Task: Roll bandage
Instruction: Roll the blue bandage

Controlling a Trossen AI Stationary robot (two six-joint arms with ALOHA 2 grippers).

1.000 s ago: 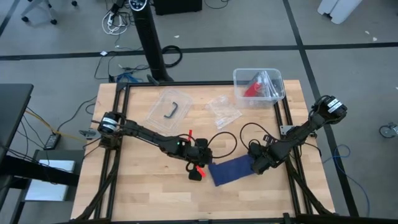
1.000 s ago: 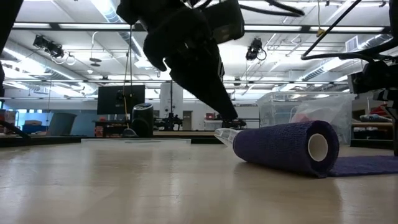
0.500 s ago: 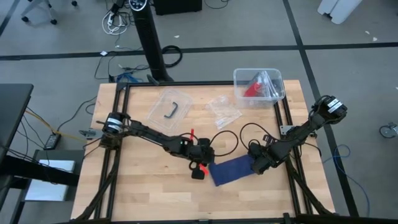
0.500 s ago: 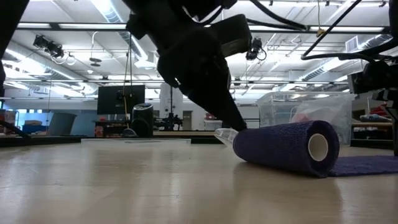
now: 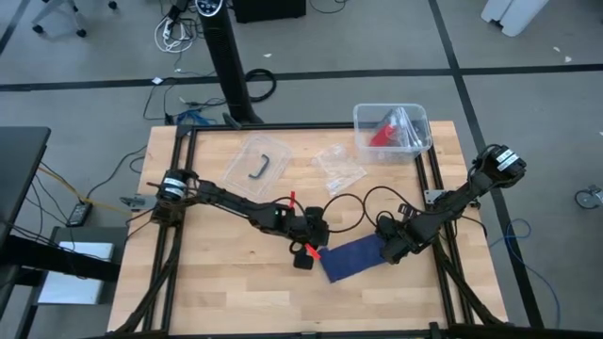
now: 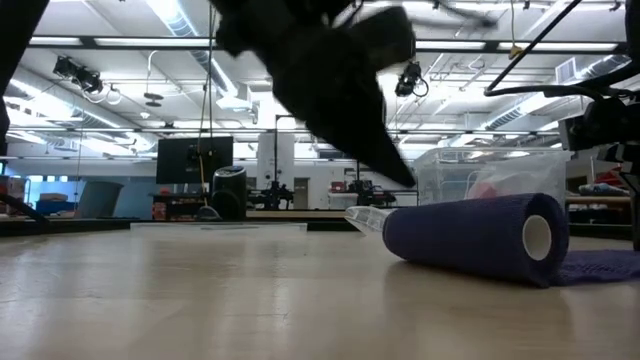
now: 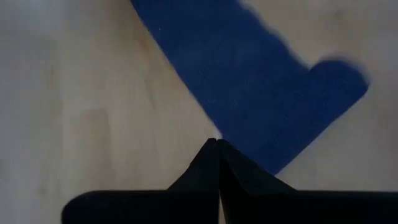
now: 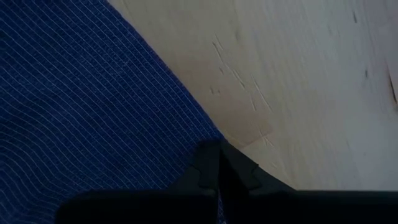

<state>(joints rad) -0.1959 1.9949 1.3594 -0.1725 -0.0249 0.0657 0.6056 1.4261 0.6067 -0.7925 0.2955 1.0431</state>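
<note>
The bandage (image 6: 475,237) roll has moved farther along the table (image 6: 200,300).

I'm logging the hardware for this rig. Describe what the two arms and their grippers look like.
Both arms are dark, slim and multi-jointed, with black cables looping off them. The left gripper carries small red-orange accents near its tip. The right gripper is all dark. The round base joints show white markings. In the wrist views, the fingers taper to black wedge points.

Bare table (image 5: 217,282) lies open in front; bandage (image 5: 350,257) and both arms crowd the middle.
</note>
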